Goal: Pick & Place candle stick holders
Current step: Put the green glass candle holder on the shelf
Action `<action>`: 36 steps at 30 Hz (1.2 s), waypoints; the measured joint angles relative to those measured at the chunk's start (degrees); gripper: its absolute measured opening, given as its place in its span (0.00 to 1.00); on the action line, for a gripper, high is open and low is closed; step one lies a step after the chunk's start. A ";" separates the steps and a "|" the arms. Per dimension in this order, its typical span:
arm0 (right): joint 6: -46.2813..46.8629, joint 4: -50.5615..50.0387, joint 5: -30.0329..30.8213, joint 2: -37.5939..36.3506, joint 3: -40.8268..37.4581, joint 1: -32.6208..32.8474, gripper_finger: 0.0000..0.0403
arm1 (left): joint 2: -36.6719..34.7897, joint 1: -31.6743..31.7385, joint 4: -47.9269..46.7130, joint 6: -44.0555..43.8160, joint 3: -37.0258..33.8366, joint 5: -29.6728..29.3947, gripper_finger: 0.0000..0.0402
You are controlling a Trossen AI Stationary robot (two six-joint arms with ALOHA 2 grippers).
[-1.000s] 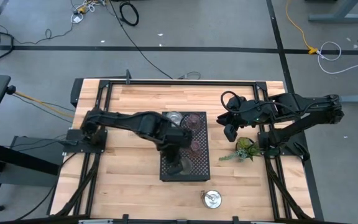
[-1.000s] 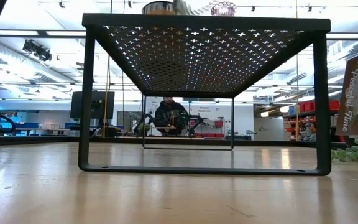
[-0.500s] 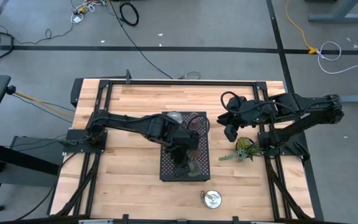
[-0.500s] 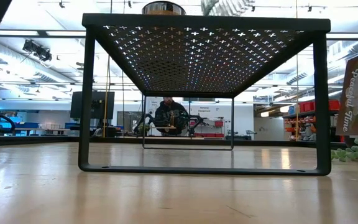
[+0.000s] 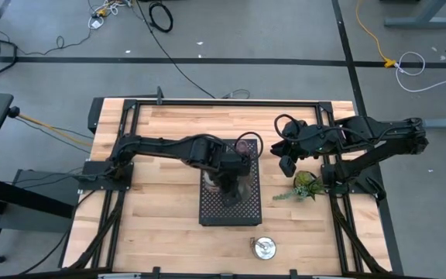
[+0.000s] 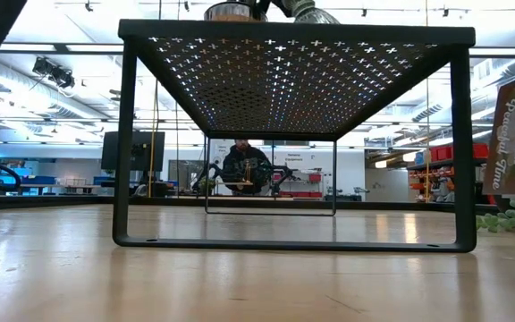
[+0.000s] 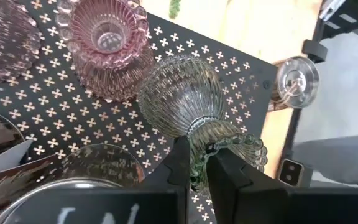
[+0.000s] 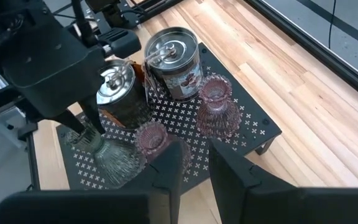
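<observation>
A black perforated tray (image 5: 231, 203) stands mid-table. On it are two pink glass holders (image 8: 151, 137) (image 8: 216, 112) and two silvery-lidded round tins (image 8: 120, 93) (image 8: 176, 53). My left gripper (image 7: 197, 163) is over the tray, shut on a ribbed olive-green glass holder (image 7: 182, 96), which also shows in the right wrist view (image 8: 114, 155). Another silvery round holder (image 5: 264, 248) rests on the table by the near edge. My right gripper (image 5: 286, 163) hangs open and empty to the right of the tray. My left gripper pinches the olive-green holder's beaded top rim (image 7: 229, 140) between its two fingers, coming from above and pointing down. The holder hangs below the fingers with its wide ribbed body (image 7: 179, 93) lowest. I cannot tell whether the body touches the tray.
A green plant sprig (image 5: 307, 186) lies on the table right of the tray, under my right arm. The pink holders and tins crowd the tray's far half. Bare wood lies left of the tray and along the near edge. A person (image 6: 242, 165) sits far behind the table.
My left gripper has carried the olive-green holder from the tray's near end toward the far edge, to about the tray's middle. Its arm has swung toward the right. The holder has stayed in the shut fingers.
</observation>
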 joint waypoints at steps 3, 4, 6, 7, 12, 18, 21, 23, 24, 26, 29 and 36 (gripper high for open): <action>0.02 -0.17 0.01 0.00 0.00 0.00 0.20 | 0.00 0.06 -0.02 0.00 0.00 3.16 0.08; 0.02 -0.34 0.02 0.00 0.00 0.00 0.20 | 0.00 0.04 -0.04 -0.01 0.00 4.42 0.08; 0.02 -0.54 0.02 0.00 0.00 0.00 0.20 | 0.00 -0.29 -0.02 -0.21 0.00 5.65 0.08; 0.02 -0.69 0.04 0.00 0.00 0.00 0.20 | 0.00 -0.48 -0.02 -0.45 0.00 5.70 0.08; -0.70 -0.84 0.05 0.00 0.00 0.00 0.20 | 0.00 -1.24 0.10 -1.33 0.00 6.15 0.08; -1.36 -0.84 0.09 0.00 0.00 0.00 0.20 | 0.00 -1.35 1.51 -1.51 0.00 6.16 0.10; -1.40 -0.82 0.09 0.00 0.00 0.00 0.20 | 0.00 -1.34 3.35 -1.53 0.00 6.15 0.13; -1.41 -0.84 0.03 0.00 0.00 0.00 0.20 | 0.00 -1.34 4.67 -1.52 0.00 6.18 0.15; -1.42 -0.84 0.02 0.00 0.00 0.00 0.20 | 0.00 -1.36 4.83 -1.51 0.00 6.36 0.15; -1.44 -0.86 0.02 0.00 0.00 0.00 0.20 | 0.00 -1.36 4.62 -1.51 0.00 6.65 0.16; -1.43 -1.31 0.01 0.00 0.00 0.00 0.20 | 0.00 -1.34 4.31 -1.27 0.00 6.63 0.16; -1.27 -1.73 0.00 0.00 0.00 0.00 0.20 | 0.00 -1.34 4.35 -1.05 0.00 7.45 0.16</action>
